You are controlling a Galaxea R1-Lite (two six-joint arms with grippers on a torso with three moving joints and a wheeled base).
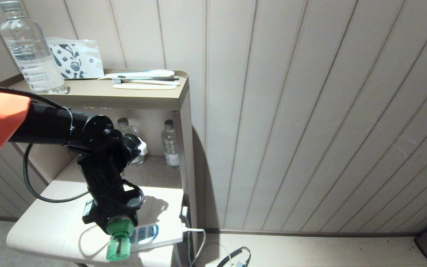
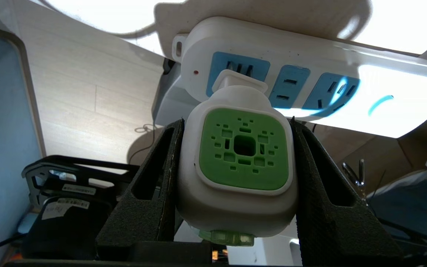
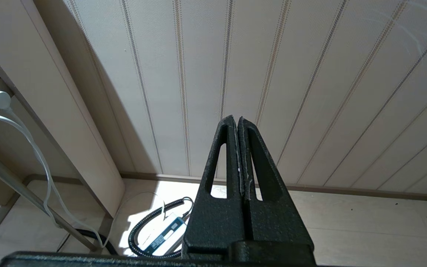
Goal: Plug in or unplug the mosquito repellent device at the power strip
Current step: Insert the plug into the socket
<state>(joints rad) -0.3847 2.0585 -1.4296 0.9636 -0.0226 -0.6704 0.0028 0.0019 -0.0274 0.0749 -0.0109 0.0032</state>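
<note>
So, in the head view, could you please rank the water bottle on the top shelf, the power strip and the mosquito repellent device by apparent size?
1. Water bottle on the top shelf, clearly largest.
2. Power strip, though the left gripper hides part of it.
3. Mosquito repellent device, smallest; it is held nearer the camera, so its true size is smaller still.

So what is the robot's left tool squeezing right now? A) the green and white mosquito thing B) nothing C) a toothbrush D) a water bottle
A: the left tool has its two black fingers pressed on both sides of the mosquito repellent device, right at the power strip.
</note>
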